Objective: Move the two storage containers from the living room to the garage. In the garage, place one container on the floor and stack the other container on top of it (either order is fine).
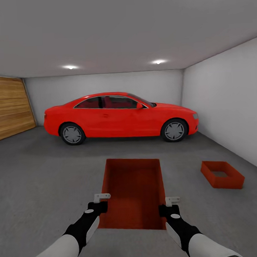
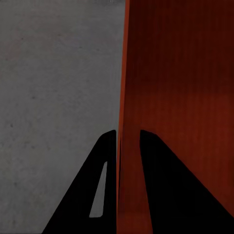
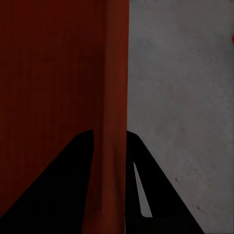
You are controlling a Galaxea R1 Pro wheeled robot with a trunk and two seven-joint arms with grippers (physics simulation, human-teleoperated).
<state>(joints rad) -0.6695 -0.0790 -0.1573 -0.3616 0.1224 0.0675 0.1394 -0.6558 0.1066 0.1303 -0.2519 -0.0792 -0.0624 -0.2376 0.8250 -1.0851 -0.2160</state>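
The left gripper (image 2: 128, 139) pinches the left side wall of the held bin (image 1: 135, 192): in the left wrist view one dark finger sits outside the wall and the other inside, with the thin orange-red wall clamped between them. The right gripper (image 3: 109, 136) pinches the opposite side wall in the same way, one finger on each face. In the head view both grippers hold the bin near its near end, at matching points on the two long walls.

The held bin hangs in front of the robot, above the grey concrete floor (image 1: 41, 186), with its open top facing the head camera. Its walls look straight and show no bending at the grip points, so it is judged stiff and light. The walls are thin and smooth, so slip is the likely fault. A two-sided hold on opposite walls keeps it level.

The second bin (image 1: 222, 174) rests on the floor ahead and to the right, close to the light grey wall (image 1: 232, 100) and well apart from the held bin. It sits upright and open, ready to take the stack.

A red car (image 1: 120, 117) stands across the far end of the garage.
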